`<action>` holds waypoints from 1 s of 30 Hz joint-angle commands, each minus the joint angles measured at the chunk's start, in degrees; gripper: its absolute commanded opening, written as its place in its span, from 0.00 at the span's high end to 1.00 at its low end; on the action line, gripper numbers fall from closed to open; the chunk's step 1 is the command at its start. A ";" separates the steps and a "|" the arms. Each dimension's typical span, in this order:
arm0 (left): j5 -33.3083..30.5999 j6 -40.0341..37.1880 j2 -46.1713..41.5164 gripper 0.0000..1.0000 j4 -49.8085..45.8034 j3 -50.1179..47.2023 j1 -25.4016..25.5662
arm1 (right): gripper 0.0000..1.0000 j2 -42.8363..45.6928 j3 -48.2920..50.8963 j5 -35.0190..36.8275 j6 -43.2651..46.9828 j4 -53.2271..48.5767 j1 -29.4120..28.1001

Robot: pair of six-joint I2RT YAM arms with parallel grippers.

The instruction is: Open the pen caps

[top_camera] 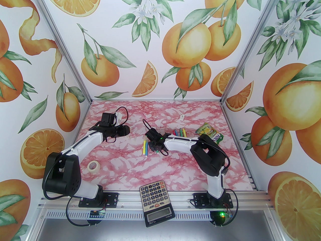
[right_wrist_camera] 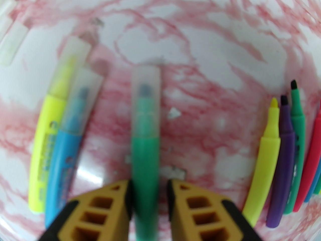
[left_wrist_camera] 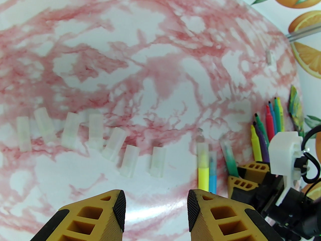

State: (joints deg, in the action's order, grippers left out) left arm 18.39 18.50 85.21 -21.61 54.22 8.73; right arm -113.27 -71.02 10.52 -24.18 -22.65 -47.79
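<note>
Table (top_camera: 175, 164): pink marble pattern, things spread across the middle and right. Right end effector (right_wrist_camera: 149, 184) is low over the centre, its fingers (right_wrist_camera: 105, 204) straddling the barrel of the green pen (right_wrist_camera: 145, 139). One finger looks to touch the barrel and a sliver of table shows beside the other. My wrist view is soft, so I cannot tell whether the clamp is made. The green pen lies flat with its clear cap (right_wrist_camera: 146, 89) on, pointing away from the wrist. Just left of it lie the yellow pen (right_wrist_camera: 47, 134) and the blue pen (right_wrist_camera: 65, 144), side by side and touching, both capped. Well apart to the right is a tight fan of bare pens (right_wrist_camera: 288, 147) with tips exposed: yellow, purple, green, pink, blue. Left end effector (left_wrist_camera: 156, 204) hangs over bare table with fingers apart and nothing between them. Ahead of it, seven loose caps (left_wrist_camera: 96, 132) lie on their sides in a ragged row, clear of all the pens. From the top camera I note a pouch (top_camera: 209, 134) just right of the bare pens, a tape roll (top_camera: 94, 166) near the left arm, and a calculator (top_camera: 156, 202) at the near edge between the two bases, lying over the front rail.
</note>
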 commanded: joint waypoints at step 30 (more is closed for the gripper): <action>11.70 5.11 4.00 0.52 13.77 1.15 7.43 | 0.80 13.74 9.19 -10.89 4.23 11.39 -0.19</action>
State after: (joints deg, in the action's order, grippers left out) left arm 26.63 22.41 88.40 -11.49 53.19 15.55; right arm -101.89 -63.29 1.83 -20.73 -14.35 -47.94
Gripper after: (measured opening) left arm 0.477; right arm 0.201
